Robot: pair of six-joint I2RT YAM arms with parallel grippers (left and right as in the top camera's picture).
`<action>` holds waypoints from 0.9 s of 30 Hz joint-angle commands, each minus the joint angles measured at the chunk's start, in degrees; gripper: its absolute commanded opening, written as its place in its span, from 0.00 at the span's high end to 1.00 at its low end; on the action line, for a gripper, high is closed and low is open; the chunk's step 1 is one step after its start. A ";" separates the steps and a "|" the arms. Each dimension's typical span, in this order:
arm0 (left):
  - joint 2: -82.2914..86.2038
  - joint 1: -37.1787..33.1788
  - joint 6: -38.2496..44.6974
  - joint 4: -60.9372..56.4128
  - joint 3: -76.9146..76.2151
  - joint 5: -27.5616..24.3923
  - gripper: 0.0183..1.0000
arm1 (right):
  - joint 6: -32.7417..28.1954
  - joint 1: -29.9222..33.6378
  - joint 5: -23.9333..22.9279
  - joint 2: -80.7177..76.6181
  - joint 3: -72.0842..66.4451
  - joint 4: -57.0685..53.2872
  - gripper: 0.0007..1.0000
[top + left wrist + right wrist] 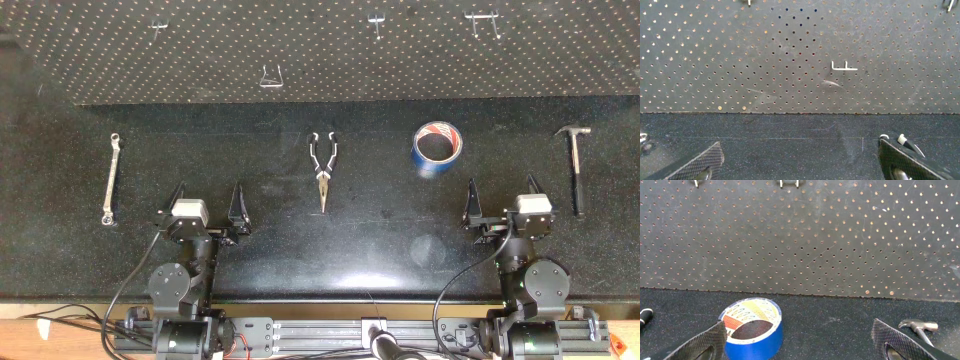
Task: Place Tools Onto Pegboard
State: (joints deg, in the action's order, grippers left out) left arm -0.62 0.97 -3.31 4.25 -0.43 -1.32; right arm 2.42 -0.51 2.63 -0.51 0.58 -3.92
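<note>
None of the tools is hung yet, so I am at the very start, with the first pick to choose. All four lie on the black tabletop (260, 250) in front of the black perforated pegboard (300, 50).

Farthest left lies the slim silver combination wrench (110, 178), just outside my left gripper (209, 188). That gripper rests low near its base, fingers spread wide and holding nothing. In the middle are the needle-nose pliers with pale handles (322, 170), nose pointing back towards me. Next is the roll of blue tape (437, 147), standing on its flat side just ahead of my right gripper (500, 185), which is likewise spread and bare. The black-handled hammer (575, 170) lies farthest right.

As I judge it, the next move calls for one arm to drop over the tool nearest to it, close on it, then lift it to a free wire hook (270, 78).

The top view gives me the whole row and several hooks across the board. My left wrist view shows that hook (844, 66) face-on, with two prongs standing out. My right wrist view shows the tape (752, 327) close between my fingers and the hammer's head (917, 325) beside it.
</note>
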 commanded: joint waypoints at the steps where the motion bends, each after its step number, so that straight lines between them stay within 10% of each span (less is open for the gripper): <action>1: -2.27 -0.26 -0.68 -1.16 -0.42 -0.59 0.00 | -0.81 -0.44 -0.72 0.46 -0.35 -0.13 0.06; 5: -14.23 -0.26 -0.66 -2.95 -8.72 -0.28 0.00 | -0.81 -0.44 -0.72 0.46 -0.35 -0.13 0.06; 9: -30.84 -0.26 -0.66 -1.55 -20.59 12.55 0.01 | -0.81 -0.44 -0.72 0.46 -0.35 -0.13 0.06; 16: -49.48 -0.98 8.74 29.24 -41.59 15.93 0.01 | -0.81 -0.44 -0.72 0.46 -0.35 -0.13 0.06; 21: -52.30 -14.45 13.03 41.88 -46.75 19.85 0.00 | -0.81 -0.44 -0.72 0.46 -0.35 -0.13 0.06; 27: -52.81 -30.86 28.65 44.00 -46.75 12.81 0.01 | -0.81 -0.44 -0.72 0.46 -0.35 -0.13 0.06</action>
State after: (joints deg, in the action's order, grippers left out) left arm -52.93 -24.84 19.20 47.88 -45.58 15.09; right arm 2.39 -0.49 2.00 -0.47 0.56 -3.95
